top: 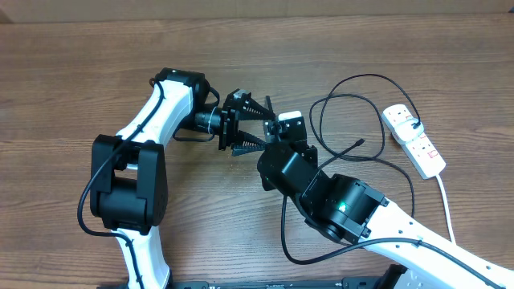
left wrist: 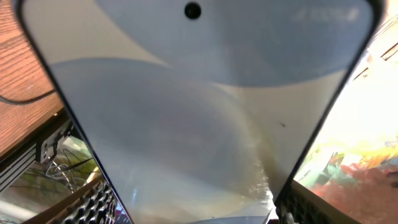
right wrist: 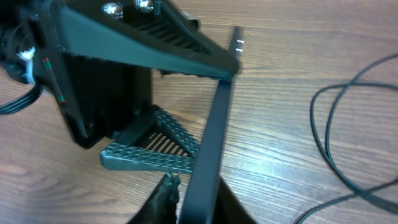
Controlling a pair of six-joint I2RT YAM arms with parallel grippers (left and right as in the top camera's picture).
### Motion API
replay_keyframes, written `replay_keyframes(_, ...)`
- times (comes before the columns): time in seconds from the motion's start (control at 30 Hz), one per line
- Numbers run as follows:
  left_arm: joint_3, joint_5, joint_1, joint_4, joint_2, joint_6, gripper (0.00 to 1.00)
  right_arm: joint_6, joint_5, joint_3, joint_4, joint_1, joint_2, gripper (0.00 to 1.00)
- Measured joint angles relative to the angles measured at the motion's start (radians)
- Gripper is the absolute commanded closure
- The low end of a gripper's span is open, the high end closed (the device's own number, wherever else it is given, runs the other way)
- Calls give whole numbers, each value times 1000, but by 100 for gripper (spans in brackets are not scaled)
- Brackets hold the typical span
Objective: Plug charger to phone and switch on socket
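The slim dark-edged smartphone (right wrist: 211,124) is held on edge above the middle of the wooden tabletop (top: 72,72), its long axis pointing towards the far edge. It is clamped across its width by the left gripper (top: 267,128). The right gripper (right wrist: 196,202) is pressed shut on its near end. The pale screen is shown only in the left wrist view and the thin edge only in the right wrist and overhead views. The looped black cable (top: 361,79) and white power strip (top: 414,140) lie near the right edge.

We see a wooden table (top: 64,72) filling nearly the whole view — warm brown, its grain running left to right. Beyond its far edge lies a pale strip (top: 241,4); wall or floor, we cannot tell. Light falls soft and even.
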Motion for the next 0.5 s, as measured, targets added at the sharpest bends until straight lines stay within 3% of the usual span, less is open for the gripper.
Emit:
replay_keyframes(0.27,0,1,12,1,0,1,43,19,14,-5,4,-8,0,95)
replay_keyframes(0.43,0,5,13,2,0,2,0,20,17,-8,14,-8,0,96)
replay_keyframes(0.5,1,8,11,4,0,-5,0,14,-2,-10,39,-8,0,96)
